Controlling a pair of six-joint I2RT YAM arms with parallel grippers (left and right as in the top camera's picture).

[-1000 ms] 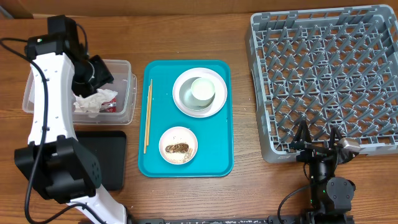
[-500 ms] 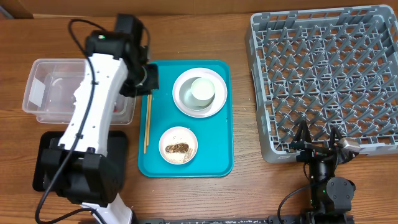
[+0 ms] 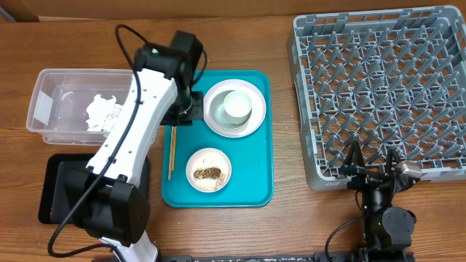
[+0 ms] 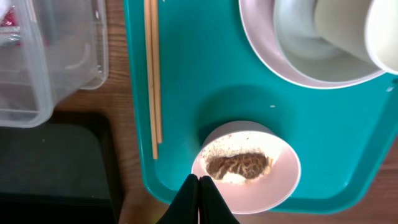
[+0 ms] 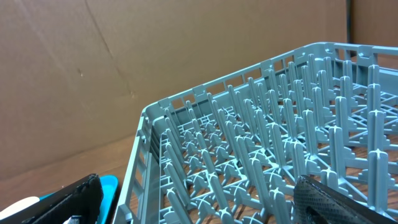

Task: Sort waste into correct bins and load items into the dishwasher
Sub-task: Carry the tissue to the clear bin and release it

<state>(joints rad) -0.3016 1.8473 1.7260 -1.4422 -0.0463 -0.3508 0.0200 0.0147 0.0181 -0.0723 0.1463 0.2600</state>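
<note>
Teal tray [image 3: 258, 175] sits dead centre on the table [image 3: 291, 225], and the left gripper [image 4: 199, 186] hangs over its left side with both fingers pressed tight together and nothing pinched between them. From the wrist view those black tips point down toward the near rim of the small white bowl [image 3: 210, 169]. That bowl holds rice with a brown scrap [image 3: 207, 173] lying on top. I can't tell whether the tips touch anything.

Just beside the bowl, along the tray's left edge, the chopsticks [image 3: 173, 138] lie side by side. At the tray's far end is the large white dish [image 3: 212, 109], with the cup [image 3: 237, 105] standing inside it.

Over on the left, off the tray, the clear tub [image 3: 44, 94] holds the crumpled napkin [image 3: 105, 113]. A glint of the red wrapper [image 4: 7, 20] shows at the tub's edge in the wrist view. The black tray [image 3: 62, 182] lies nearer than the tub, partly under the arm's base.

On the right, the grey dish rack [image 3: 378, 87] stands with its pegs bare. The right gripper [image 3: 372, 164] is parked at its near edge, fingers spread wide and holding nothing.
</note>
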